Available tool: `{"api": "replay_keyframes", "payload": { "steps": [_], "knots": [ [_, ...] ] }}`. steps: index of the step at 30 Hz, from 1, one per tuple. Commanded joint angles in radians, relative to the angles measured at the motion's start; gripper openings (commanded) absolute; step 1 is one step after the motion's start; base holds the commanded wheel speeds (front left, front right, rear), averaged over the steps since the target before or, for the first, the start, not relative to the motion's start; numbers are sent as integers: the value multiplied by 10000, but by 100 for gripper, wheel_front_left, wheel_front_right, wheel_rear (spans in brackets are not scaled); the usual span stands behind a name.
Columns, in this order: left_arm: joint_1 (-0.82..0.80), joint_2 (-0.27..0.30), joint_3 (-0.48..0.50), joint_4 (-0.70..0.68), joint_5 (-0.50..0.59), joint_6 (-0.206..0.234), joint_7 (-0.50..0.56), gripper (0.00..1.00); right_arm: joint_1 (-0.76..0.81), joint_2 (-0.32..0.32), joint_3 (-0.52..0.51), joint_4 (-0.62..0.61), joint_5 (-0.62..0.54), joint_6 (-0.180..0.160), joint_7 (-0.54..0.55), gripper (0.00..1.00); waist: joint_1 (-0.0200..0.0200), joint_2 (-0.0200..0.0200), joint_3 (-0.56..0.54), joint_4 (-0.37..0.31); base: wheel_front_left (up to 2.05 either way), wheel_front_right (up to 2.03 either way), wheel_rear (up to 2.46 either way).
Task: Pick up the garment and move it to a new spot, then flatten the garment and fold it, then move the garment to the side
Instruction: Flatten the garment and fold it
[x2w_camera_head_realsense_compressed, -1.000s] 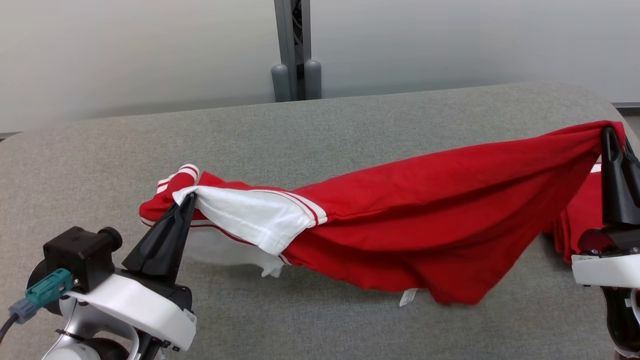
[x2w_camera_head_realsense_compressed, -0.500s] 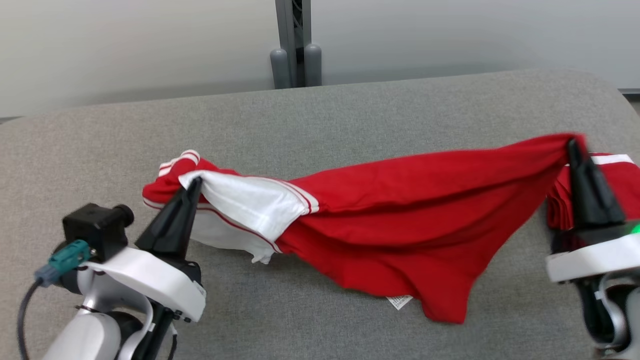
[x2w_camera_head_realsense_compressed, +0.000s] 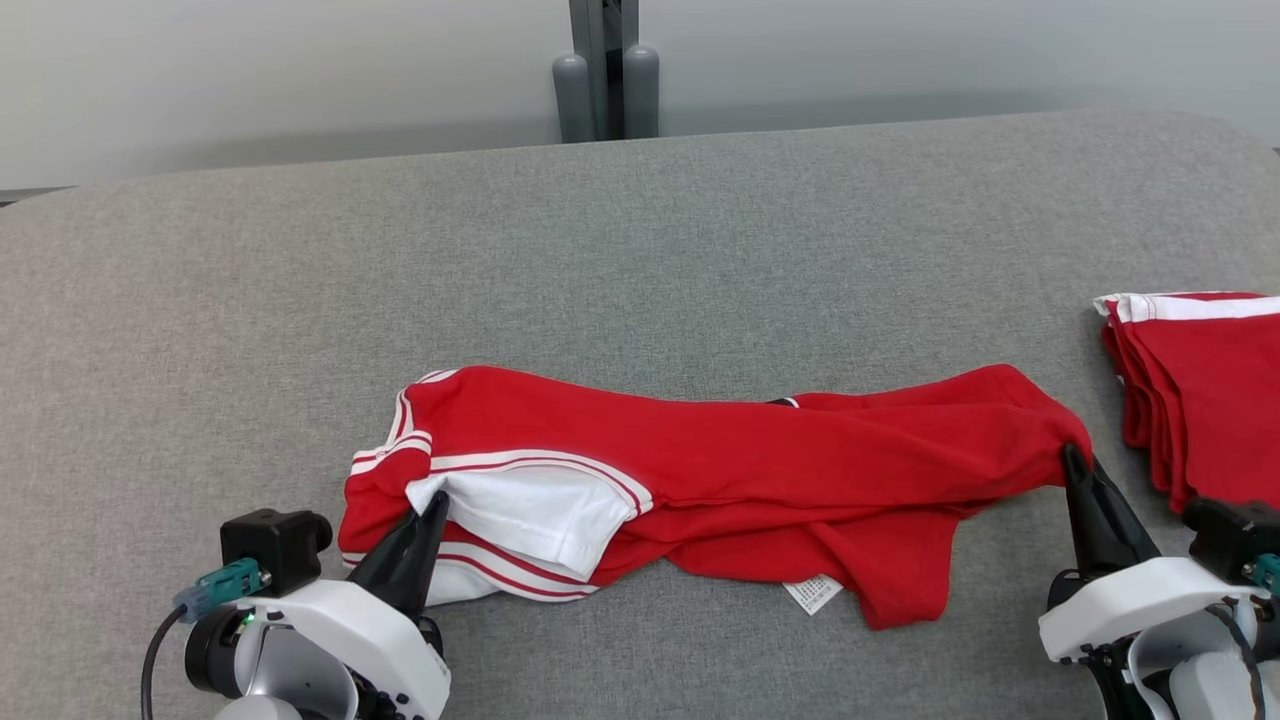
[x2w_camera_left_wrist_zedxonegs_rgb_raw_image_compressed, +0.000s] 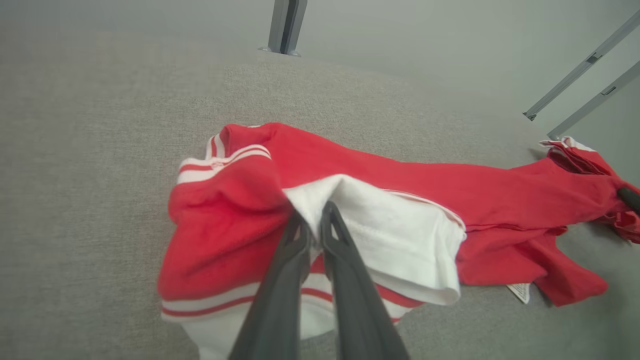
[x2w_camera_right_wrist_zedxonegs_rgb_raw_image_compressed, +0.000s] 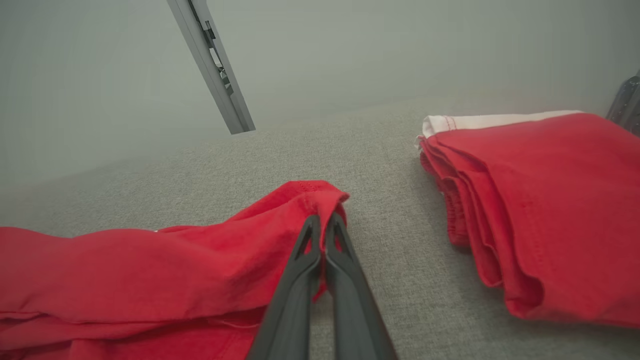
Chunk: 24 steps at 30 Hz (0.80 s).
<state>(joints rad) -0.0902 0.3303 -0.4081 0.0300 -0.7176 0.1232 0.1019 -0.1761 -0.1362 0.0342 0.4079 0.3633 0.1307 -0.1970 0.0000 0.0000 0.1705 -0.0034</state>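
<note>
Your garment (x2w_camera_head_realsense_compressed: 760, 470), red with white trim, lies bunched in a long strip across the near part of the grey counter (x2w_camera_head_realsense_compressed: 640, 250), its care label (x2w_camera_head_realsense_compressed: 812, 592) poking out at the front edge. Your left tool (x2w_camera_head_realsense_compressed: 437, 497) is pinched on white cloth at the garment's left end; your right tool (x2w_camera_head_realsense_compressed: 1070, 452) is clamped on the red edge at its right end. A stack of folded red clothes (x2w_camera_head_realsense_compressed: 1210, 390) sits near that end, apart from the garment
</note>
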Motion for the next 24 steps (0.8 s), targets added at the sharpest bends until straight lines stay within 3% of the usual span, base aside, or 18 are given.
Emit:
{"api": "replay_keyframes", "payload": {
  "steps": [1, 2, 9, 15, 18, 24],
  "knots": [
    [28, 70, 13, 57, 89, 38, -94, 100, -144, -54, -84, 216, 77, 1, -122, 46, 0, 0, -52, 27, 0, 0, 0],
    [58, 119, 35, 49, 174, 117, -142, 100, -181, -91, -111, 285, 58, 1, -165, 100, 0, 0, -78, 43, 0, 0, 0],
    [180, 457, 486, -686, 820, 795, -854, 100, -40, -142, -695, -166, -372, 1, -412, 100, 0, 0, -282, 194, 0, 0, 0],
    [-46, 587, 985, -1949, 1576, 1382, -1965, 100, 242, 62, -1492, -2084, -1301, 1, -510, 100, 0, 0, -481, 205, 0, 0, 0],
    [-164, 537, 1138, -2461, 1928, 1499, -2699, 100, 382, 229, -1503, -3186, -1761, 1, -318, 100, 0, 0, -597, 159, 0, 0, 0],
    [-104, 505, 1295, -2816, 2396, 1321, -3443, 100, 924, 524, -1107, -4715, -2297, 1, 322, 100, 0, 0, -880, 87, 0, 0, 0]
  ]
}}
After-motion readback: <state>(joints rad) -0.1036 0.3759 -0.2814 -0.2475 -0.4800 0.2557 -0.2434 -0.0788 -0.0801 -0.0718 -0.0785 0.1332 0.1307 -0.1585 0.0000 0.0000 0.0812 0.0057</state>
